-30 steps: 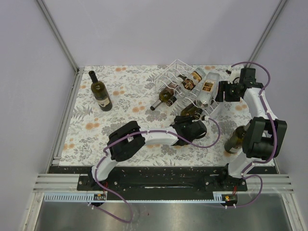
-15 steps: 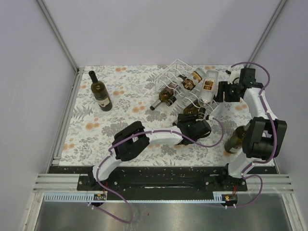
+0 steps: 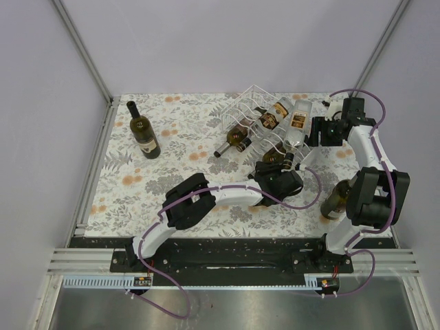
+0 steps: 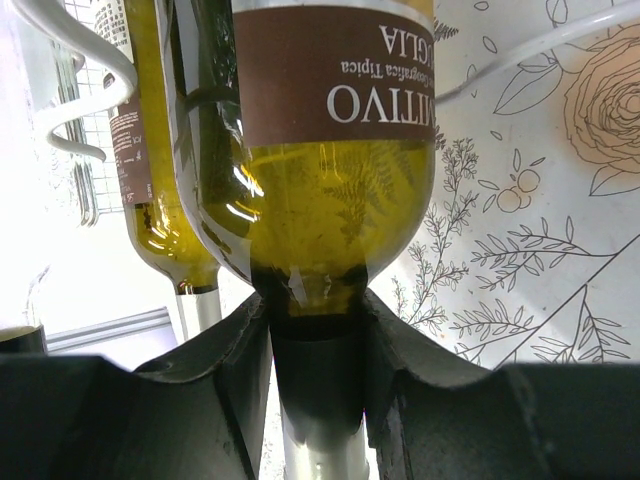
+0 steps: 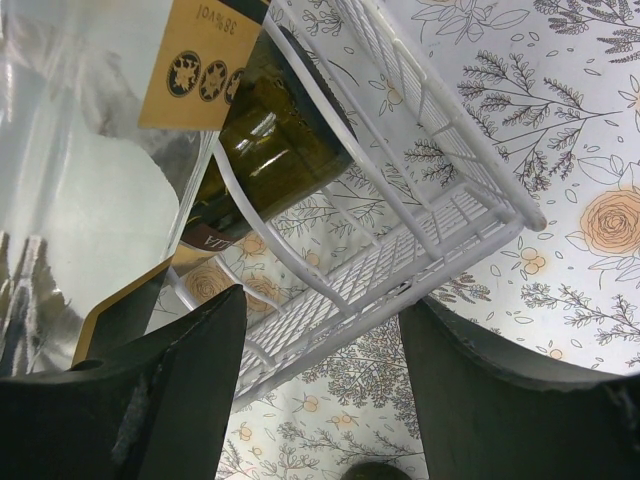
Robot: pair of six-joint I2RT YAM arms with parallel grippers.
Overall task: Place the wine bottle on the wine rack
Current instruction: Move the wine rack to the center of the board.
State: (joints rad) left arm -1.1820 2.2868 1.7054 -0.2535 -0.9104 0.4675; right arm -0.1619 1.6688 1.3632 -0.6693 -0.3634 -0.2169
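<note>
The wine bottle [image 4: 330,200] is green glass with a brown label, seen close up in the left wrist view. My left gripper [image 4: 317,335] is shut on its dark neck. From above, that wine bottle [image 3: 272,159] lies at the near side of the wine rack [image 3: 256,110], with the left gripper [image 3: 280,180] just in front of it. White ribs of the wine rack [image 4: 70,95] curve beside the bottle. My right gripper [image 3: 315,130] is at the rack's right end, open [image 5: 320,340], with the rack's lower rail [image 5: 400,285] crossing the gap between its fingers.
Three bottles lie in the rack: a green one [image 3: 239,139], a brown-labelled one [image 3: 276,112] and a clear one [image 3: 297,124]. A dark bottle [image 3: 143,130] stands on the floral mat at the left. Another bottle [image 3: 335,201] is beside the right arm's base.
My left gripper has shifted slightly up and to the right with the bottle, closer to the rack. The right gripper stays at the rack's end.
</note>
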